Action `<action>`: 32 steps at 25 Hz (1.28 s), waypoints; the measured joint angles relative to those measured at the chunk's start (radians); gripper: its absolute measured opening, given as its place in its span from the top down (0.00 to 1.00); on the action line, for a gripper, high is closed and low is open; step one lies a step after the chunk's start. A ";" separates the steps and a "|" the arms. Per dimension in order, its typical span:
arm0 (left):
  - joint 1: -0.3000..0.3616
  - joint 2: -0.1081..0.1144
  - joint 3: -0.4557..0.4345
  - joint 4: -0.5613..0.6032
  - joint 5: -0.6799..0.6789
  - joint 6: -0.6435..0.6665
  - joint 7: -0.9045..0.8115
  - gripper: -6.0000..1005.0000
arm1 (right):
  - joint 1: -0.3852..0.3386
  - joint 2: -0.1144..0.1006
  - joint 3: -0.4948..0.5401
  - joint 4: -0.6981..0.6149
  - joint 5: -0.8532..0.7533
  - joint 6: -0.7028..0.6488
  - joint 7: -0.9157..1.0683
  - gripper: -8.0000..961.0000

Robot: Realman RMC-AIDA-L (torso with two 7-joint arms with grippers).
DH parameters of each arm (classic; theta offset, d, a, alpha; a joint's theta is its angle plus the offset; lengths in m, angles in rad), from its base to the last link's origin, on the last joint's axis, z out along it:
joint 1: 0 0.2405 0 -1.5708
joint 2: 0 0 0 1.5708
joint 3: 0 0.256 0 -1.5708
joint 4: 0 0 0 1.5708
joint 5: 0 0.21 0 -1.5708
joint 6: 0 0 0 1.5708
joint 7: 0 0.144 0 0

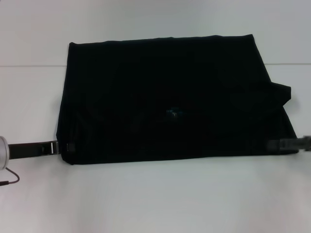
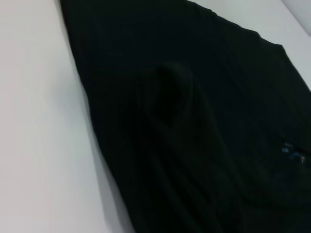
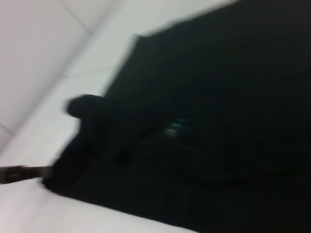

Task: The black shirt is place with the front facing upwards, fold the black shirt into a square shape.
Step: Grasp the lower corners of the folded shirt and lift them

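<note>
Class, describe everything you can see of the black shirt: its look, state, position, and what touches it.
The black shirt is plain dark cloth, lying flat on the white table as a wide, roughly rectangular shape. A small blue label shows near its middle. One corner juts out on the robot's right side. The left gripper meets its near left corner; the right gripper reaches its near right edge.

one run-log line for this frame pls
black shirt: flat on white table, partly folded, label near centre | left pincer: at near-left corner | right pincer: at near-right corner | square: not yet
</note>
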 joint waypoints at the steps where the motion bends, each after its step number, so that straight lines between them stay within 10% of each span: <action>1: 0.000 0.001 -0.002 0.002 0.000 0.004 0.002 0.99 | 0.019 -0.017 0.005 -0.021 -0.042 -0.017 0.064 0.08; 5: 0.004 -0.001 -0.001 0.011 0.000 0.015 0.004 0.99 | 0.097 -0.055 0.061 -0.101 -0.234 -0.071 0.276 0.08; 11: 0.003 -0.002 0.002 0.011 0.000 0.032 0.005 0.99 | 0.192 -0.031 0.077 -0.120 -0.464 -0.011 0.372 0.08; 32: 0.000 0.001 0.000 0.011 0.000 0.045 0.005 0.99 | 0.265 0.013 -0.018 0.087 -0.479 0.247 0.352 0.12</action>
